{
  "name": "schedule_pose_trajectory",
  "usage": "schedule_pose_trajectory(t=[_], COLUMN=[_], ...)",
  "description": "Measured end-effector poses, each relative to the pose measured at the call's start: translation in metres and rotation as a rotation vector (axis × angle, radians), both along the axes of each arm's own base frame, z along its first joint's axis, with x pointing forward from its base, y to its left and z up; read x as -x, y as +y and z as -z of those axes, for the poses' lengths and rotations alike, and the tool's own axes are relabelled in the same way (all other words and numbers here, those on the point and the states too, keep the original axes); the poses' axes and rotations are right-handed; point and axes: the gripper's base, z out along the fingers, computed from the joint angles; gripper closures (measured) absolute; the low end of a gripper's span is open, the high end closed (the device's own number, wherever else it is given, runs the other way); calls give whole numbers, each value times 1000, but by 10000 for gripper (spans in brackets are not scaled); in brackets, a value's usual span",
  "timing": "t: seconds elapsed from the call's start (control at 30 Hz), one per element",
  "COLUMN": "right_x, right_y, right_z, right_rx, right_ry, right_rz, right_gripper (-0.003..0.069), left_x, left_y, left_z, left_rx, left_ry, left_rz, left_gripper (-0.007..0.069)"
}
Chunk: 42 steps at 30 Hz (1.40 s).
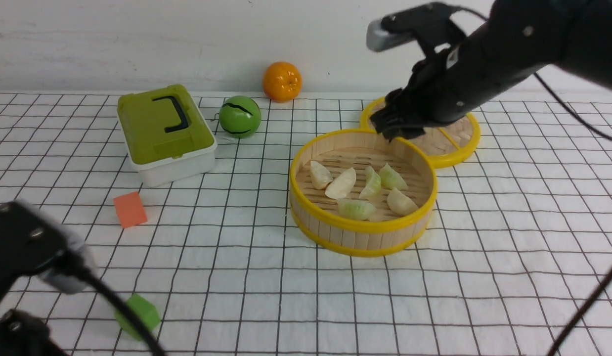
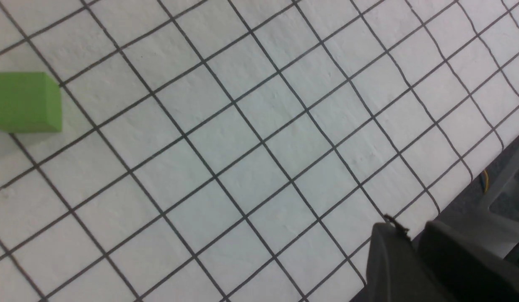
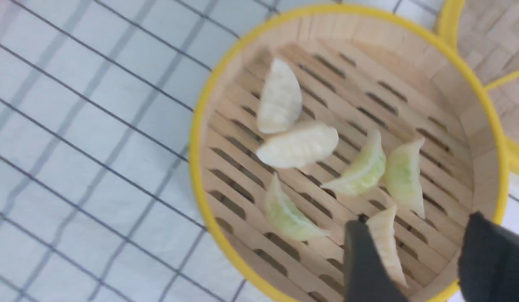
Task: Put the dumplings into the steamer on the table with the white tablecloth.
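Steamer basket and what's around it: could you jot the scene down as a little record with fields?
steamer: round bamboo basket with yellow rims, on the white tablecloth
dumplings: six inside the steamer, three cream-white, three pale green
lid: flat, behind the steamer, partly hidden by the right arm
right hand: above the steamer's far rim, fingers apart, holding nothing
left hand: well above bare cloth at the near left, holding nothing
other items: green-lidded box, green ball, orange, orange block, green block
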Motion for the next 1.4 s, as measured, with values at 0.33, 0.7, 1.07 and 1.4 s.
schedule_pose_trajectory(t=[0.33, 0.7, 1.07, 1.4], right_x=[96, 195, 231, 231], right_y=[-25, -69, -83, -83], right_z=[-45, -51, -63, -61], right_rx=[-188, -320, -388, -383], right_ry=[-193, -575, -705, -698], right_rz=[-141, -149, -158, -165], right_gripper=[680, 673, 664, 656], left_x=[58, 70, 70, 70], left_y=[51, 62, 62, 62], left_z=[1, -6, -6, -6], left_rx=[185, 285, 284, 283], left_ry=[-341, -470, -472, -473], left_rz=[-195, -238, -239, -239], left_gripper=[521, 513, 500, 495])
